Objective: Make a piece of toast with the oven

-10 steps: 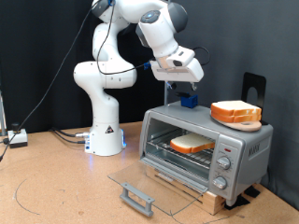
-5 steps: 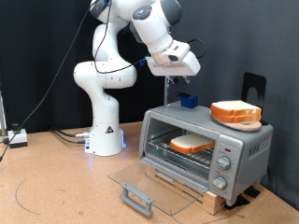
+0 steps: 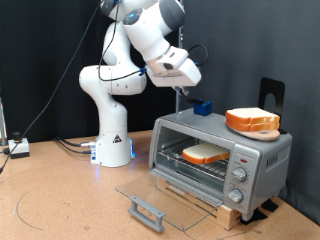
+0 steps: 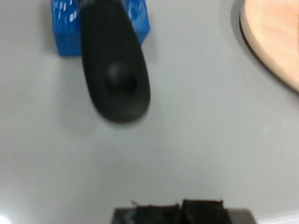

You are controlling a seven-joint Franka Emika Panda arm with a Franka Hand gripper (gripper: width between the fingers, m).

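Above the oven [image 3: 222, 157], your gripper [image 3: 180, 87] hangs in the air toward the exterior view's top, well clear of the roof. The jaws are nearly shut; nothing shows between them, and the wrist view only catches a dark blurred edge of them at the frame's border.

The piece of toast [image 3: 205, 154] lies flat on the wire rack inside the oven. The glass door [image 3: 152, 196] is folded down and open, its grey handle [image 3: 147, 211] pointing toward the exterior view's bottom.

Your risks, as a judgement: a blue object [image 3: 203, 106] stands on the oven roof close beneath the hand, and a thin upright post behind the oven, so a careless descent could knock either. The wrist view shows that blue object [image 4: 98, 25] with a dark rounded knob-like shape [image 4: 114, 65] blurred in front of it, so depth there is hard to read.

Beside the blue object on the roof sits a pile of bread slices [image 3: 252, 122], which a wide sweep could push off. The open door juts out over the surface [image 3: 60, 190] and blocks any low approach from the front.
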